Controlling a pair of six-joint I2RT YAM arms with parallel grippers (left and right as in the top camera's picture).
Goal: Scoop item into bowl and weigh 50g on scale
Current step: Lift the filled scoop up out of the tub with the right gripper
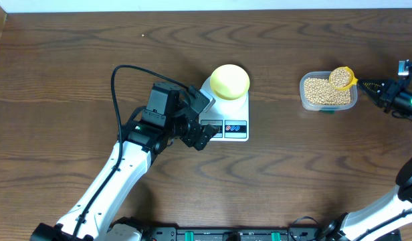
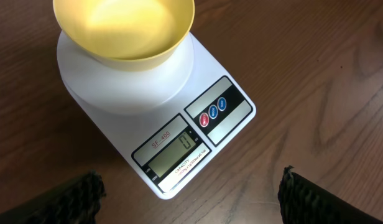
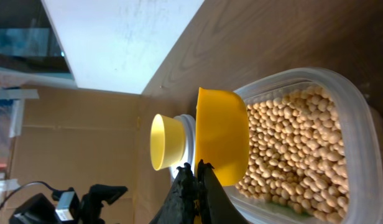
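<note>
Dark wooden surface (image 1: 72,53) is seen throughout. Beans (image 1: 340,76), judged light, hard and quick to roll, are heaped in the scoop (image 3: 222,137) above the clear tub (image 1: 303,90). The scoop's handle, the proper hold, is pinched in the right claw (image 3: 196,168). Well apart, the empty bowl (image 1: 230,81) is set on the scale (image 1: 236,128), the left claw (image 1: 204,119) spread wide near its display.

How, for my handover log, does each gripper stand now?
Left gripper: open, empty.
Right gripper: shut on the handle of the bright yellow plastic scoop.
</note>
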